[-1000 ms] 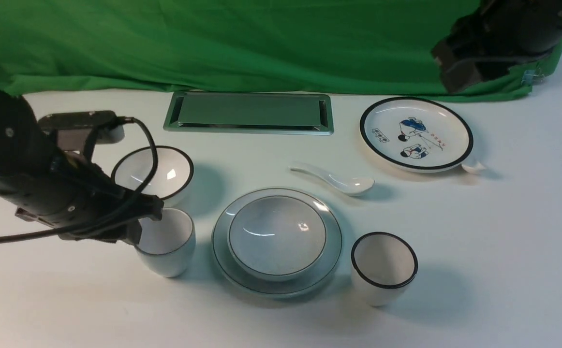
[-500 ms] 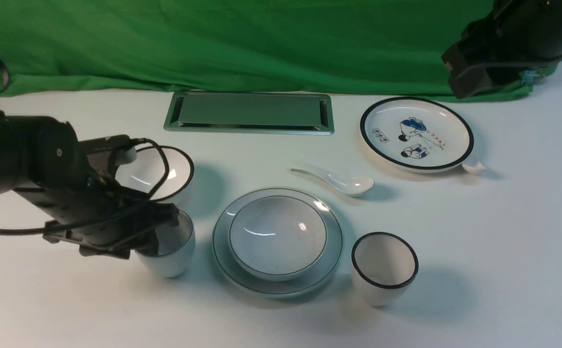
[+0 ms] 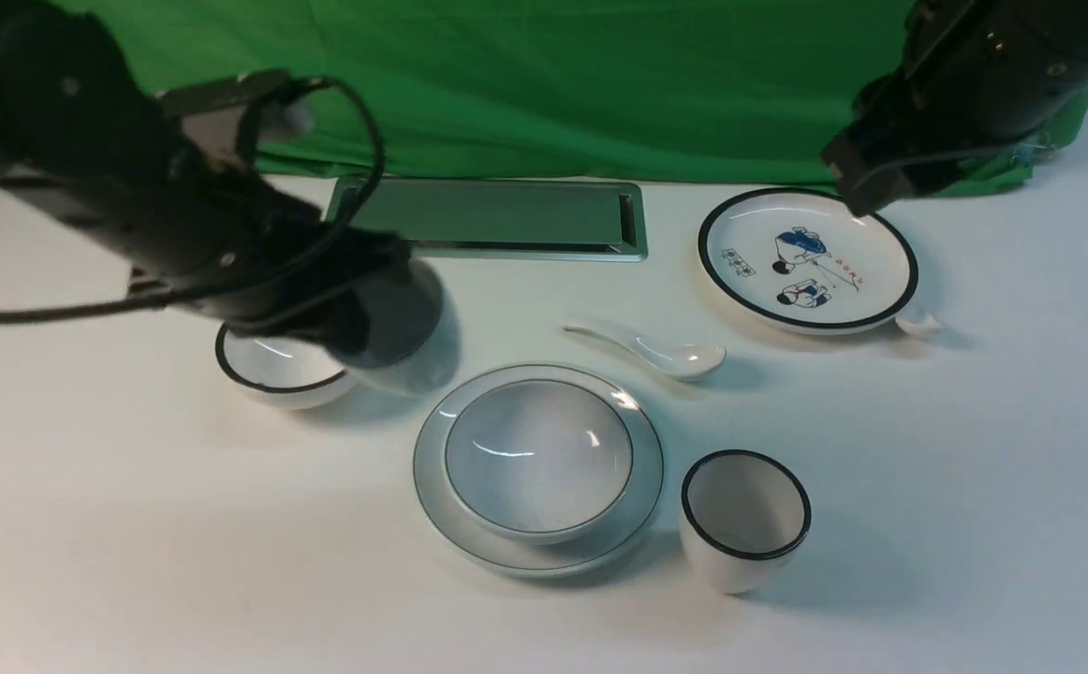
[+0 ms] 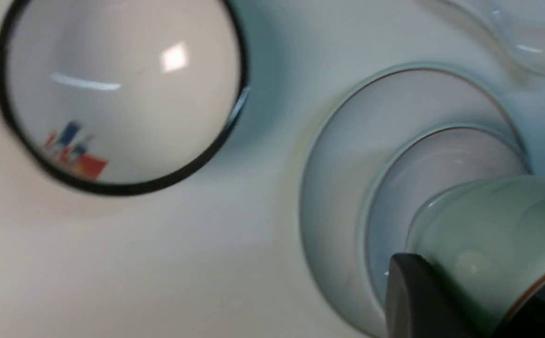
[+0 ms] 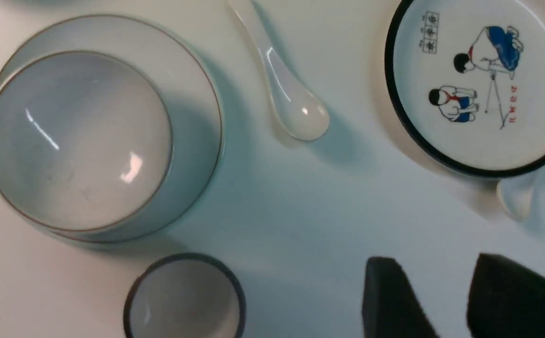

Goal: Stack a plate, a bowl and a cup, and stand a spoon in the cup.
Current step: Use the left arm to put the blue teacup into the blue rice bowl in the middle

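The small white cup (image 3: 401,329) hangs in the air left of and behind the stack, blurred by motion. My left gripper (image 3: 357,323) is shut on its wall; in the left wrist view one dark finger (image 4: 413,295) lies against the outside of the cup (image 4: 488,225). The shallow bowl (image 3: 537,459) sits in the plain plate (image 3: 645,449) at table centre. Behind them to the right, the white spoon (image 3: 656,348) lies flat on the table. My right gripper (image 5: 441,286) is open and empty, high over the table's back right.
A black-rimmed bowl (image 3: 277,370) stands under my left arm. A black-rimmed cup (image 3: 743,520) stands right of the stack. The cartoon plate (image 3: 806,260) lies at back right, with a second spoon's end (image 3: 917,324) showing at its edge. A metal hatch (image 3: 483,218) lies before the green cloth.
My left gripper closed on the cup and lifted it off the table, up and rightward. The right arm shifted slightly, gripper unchanged.
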Robot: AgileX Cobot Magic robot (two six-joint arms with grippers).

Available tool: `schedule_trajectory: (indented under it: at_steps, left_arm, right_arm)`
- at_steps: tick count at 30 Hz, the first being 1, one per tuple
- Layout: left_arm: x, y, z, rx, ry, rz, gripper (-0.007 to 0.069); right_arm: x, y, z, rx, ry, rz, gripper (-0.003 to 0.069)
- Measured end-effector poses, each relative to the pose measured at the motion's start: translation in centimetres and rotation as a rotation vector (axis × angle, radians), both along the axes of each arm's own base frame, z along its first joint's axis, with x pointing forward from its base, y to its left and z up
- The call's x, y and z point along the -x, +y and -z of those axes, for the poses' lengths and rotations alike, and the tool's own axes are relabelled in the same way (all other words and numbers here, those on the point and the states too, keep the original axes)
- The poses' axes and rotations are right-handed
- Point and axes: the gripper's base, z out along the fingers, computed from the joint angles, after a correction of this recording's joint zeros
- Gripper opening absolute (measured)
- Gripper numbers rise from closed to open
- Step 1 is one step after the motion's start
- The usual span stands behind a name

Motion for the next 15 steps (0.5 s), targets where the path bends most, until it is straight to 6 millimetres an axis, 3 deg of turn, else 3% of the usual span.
schedule_trajectory:
  at_steps: [1, 2, 3, 8, 12, 15]
  left_arm:
    - [-0.1, -0.2, 0.0, 0.000, 0.002, 0.006, 0.0041]
    - [-1.0, -1.9, 0.0, -0.001, 0.010, 0.043, 0.0041]
    - [-1.9, -3.5, 0.7, -0.007, 0.032, 0.075, 0.0041]
    - [-4.0, -7.3, 3.8, -0.045, 0.140, 0.146, 0.0041]
    - [-4.9, -8.0, 6.0, -0.095, 0.235, 0.150, 0.0041]
    - [-4.9, -7.8, 6.6, -0.140, 0.269, 0.143, 0.0041]
  right_arm:
    - [-0.2, 0.1, 0.2, 0.004, 0.005, -0.004, 0.0284]
    - [-1.0, 0.7, 1.1, 0.002, 0.026, -0.028, 0.0284]
    - [-1.8, 1.4, 2.0, -0.011, 0.052, -0.054, 0.0284]
    - [-4.6, 3.2, 5.0, -0.021, 0.131, -0.094, 0.0284]
    - [-6.1, 4.0, 7.2, 0.000, 0.186, -0.103, 0.0284]
    - [-6.3, 4.1, 7.6, 0.003, 0.194, -0.105, 0.0284]
